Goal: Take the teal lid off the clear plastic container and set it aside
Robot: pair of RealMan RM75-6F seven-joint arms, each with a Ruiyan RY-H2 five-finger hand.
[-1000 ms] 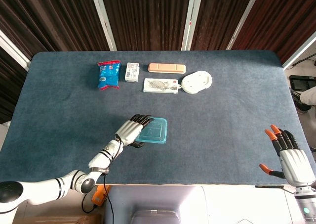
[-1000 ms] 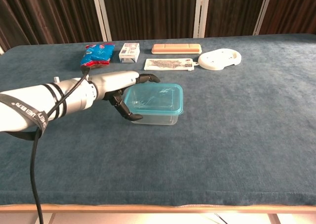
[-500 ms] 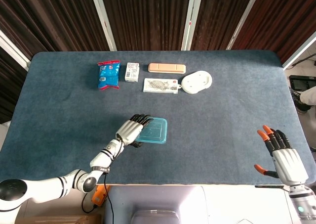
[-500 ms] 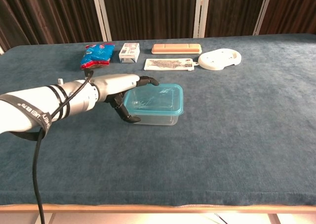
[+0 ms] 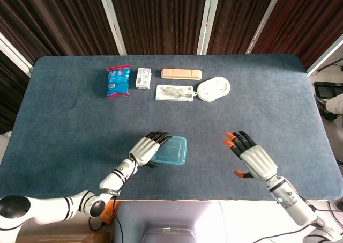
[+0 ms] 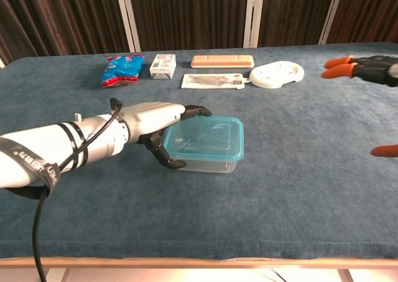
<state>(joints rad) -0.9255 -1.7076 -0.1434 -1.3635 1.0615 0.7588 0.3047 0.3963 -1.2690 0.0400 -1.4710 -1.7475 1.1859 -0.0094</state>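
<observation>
The left hand [image 5: 146, 149] sits at the left end of the clear plastic container [image 6: 205, 160], fingers laid over the far-left part of the teal lid [image 5: 171, 149] and the thumb hooked down against the container's left wall in the chest view — it looks like a steadying clasp on the box and lid together rather than a lift of the lid alone, though how firmly it bears on them cannot be judged. The container stands on the blue table [image 5: 64, 119] toward the front edge, a little left of centre, with the lid seated on it and its long axis running left to right across the table. That leaves the free right end of the lid pointing toward the right hand [image 5: 252, 156], which hovers above the table well apart from the container, palm down, fingers spread and holding nothing. So the left hand is the nearer one and already on the box — the peel will likely need the right hand to come leftward to the lid's open right edge.
</observation>
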